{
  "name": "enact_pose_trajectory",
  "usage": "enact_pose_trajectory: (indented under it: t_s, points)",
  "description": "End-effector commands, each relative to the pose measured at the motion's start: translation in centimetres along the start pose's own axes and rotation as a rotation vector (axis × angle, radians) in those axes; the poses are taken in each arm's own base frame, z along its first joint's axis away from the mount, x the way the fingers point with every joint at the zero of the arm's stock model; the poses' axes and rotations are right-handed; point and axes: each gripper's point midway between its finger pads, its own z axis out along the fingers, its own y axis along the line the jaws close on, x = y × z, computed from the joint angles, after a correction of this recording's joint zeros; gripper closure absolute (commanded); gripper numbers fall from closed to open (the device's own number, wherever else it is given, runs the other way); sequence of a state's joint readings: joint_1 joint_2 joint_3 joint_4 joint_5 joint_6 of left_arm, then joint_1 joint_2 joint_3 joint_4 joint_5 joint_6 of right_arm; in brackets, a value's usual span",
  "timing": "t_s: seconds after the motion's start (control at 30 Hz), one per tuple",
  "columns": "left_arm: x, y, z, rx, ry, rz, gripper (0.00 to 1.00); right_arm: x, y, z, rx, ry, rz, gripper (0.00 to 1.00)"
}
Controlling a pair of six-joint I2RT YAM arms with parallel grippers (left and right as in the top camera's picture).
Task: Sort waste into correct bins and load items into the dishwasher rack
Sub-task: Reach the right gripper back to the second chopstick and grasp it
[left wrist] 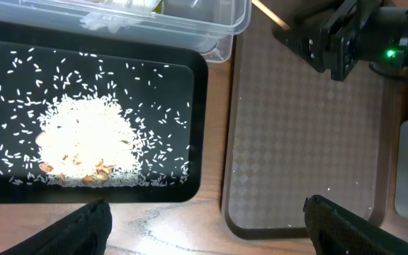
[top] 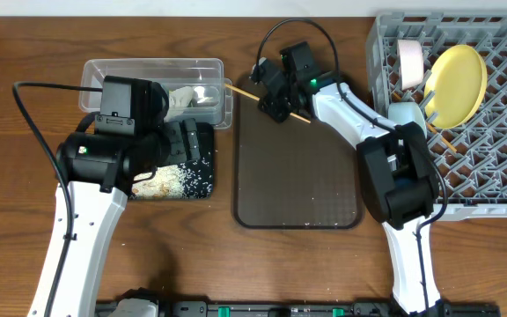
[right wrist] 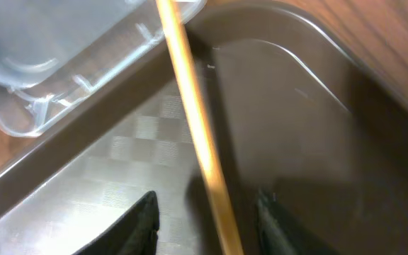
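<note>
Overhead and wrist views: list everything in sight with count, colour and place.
Clear plastic rectangular tub: one, clear, far left; crumpled white paper piece inside.
Shallow black rectangular tray: one, black, beside the tub, holding white rice-like crumbs.
Dark brown serving tray: one, brown, centre.
Thin wooden chopstick: one, tan, over brown tray's far-left corner.
Grey plastic lattice crate: one, grey, right; holds yellow round plate, white bowl, light blue bowl.
Left hand: one, black, open, above the black tray.
Right hand: one, black, open, fingers either side of the chopstick.
</note>
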State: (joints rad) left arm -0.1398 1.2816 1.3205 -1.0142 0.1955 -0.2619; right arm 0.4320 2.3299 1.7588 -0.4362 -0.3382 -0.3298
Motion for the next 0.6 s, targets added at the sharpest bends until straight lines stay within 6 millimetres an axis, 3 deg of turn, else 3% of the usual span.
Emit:
enact_pose_trajectory:
  t_s: [0.0, 0.2, 0.4, 0.47, 0.53, 0.57]
  points:
    - [-0.2, 0.2, 0.0, -0.007, -0.003, 0.002, 0.1, 0.7, 0.8, 0.6, -0.019, 0.03, 0.005, 0.74]
    - [-0.2, 0.2, 0.0, -0.007, -0.003, 0.002, 0.11, 2.4, -0.5, 1.0, 0.057, 0.1, 0.016, 0.76]
    - [-0.2, 0.2, 0.0, -0.007, -0.003, 0.002, 0.11, 3.7, -0.2, 1.4, 0.048, 0.143, 0.027, 0.79]
    - [-0.2, 0.2, 0.0, -0.007, -0.003, 0.002, 0.11, 4.2, 0.1, 1.4, 0.04, 0.163, 0.031, 0.85]
    - [-0.2, 0.2, 0.0, -0.007, -0.003, 0.002, 0.11, 4.5, 0.4, 1.4, 0.033, 0.181, 0.039, 0.99]
    - [-0.2, 0.2, 0.0, -0.007, -0.003, 0.002, 0.11, 4.7, 0.5, 1.3, 0.033, 0.188, 0.065, 0.99]
